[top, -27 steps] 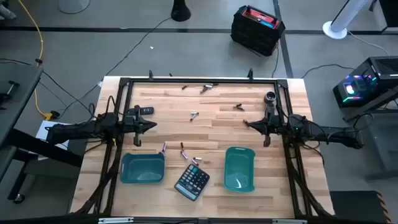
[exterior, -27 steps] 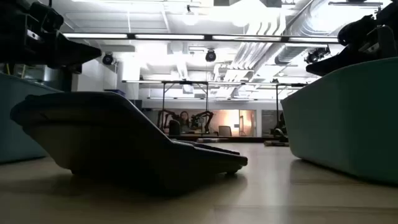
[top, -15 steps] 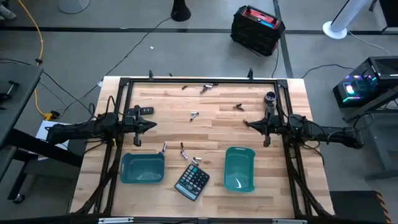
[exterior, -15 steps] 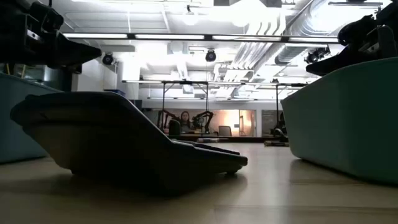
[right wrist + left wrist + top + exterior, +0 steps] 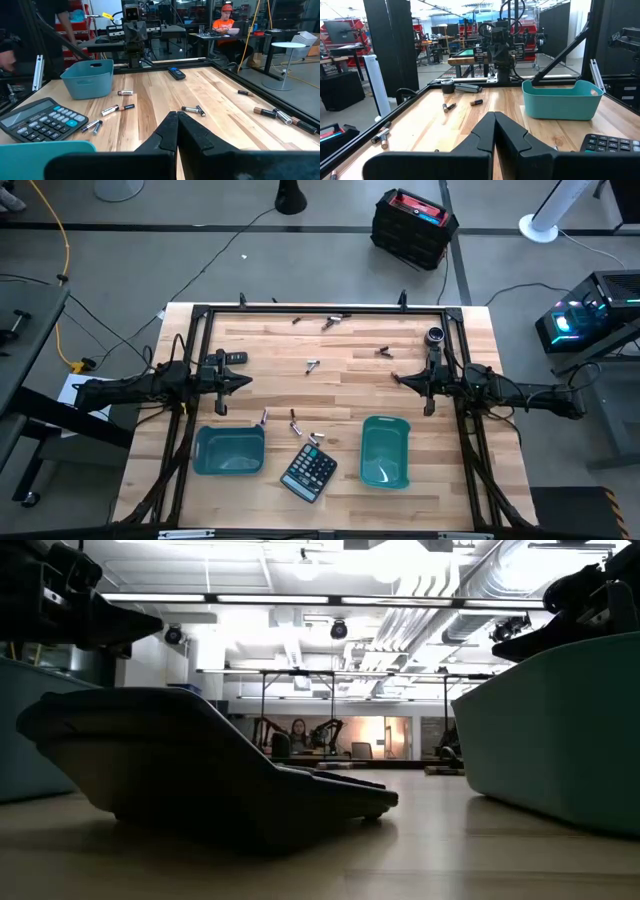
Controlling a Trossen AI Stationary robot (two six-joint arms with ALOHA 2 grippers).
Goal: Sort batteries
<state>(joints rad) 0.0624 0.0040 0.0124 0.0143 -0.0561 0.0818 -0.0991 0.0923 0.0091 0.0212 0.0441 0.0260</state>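
Several small batteries lie scattered on the wooden table: two near the middle [image 5: 312,365], some by the calculator [image 5: 295,423], others toward the far edge [image 5: 330,322] and far right [image 5: 384,352]. The right wrist view shows some of them lying flat [image 5: 192,109], and so does the left wrist view [image 5: 449,106]. My left gripper [image 5: 248,382] [image 5: 494,116] hovers shut over the table's left side, pointing right. My right gripper [image 5: 394,377] [image 5: 177,115] hovers shut over the right side, pointing left. Seen from above, only the right one is near a battery.
Two teal bins stand near the near edge, one left [image 5: 230,450] and one right [image 5: 385,452], with a dark calculator [image 5: 308,471] between them. A black remote-like stick [image 5: 232,357] lies far left and a dark round object [image 5: 435,335] far right. A black frame [image 5: 320,309] borders the table.
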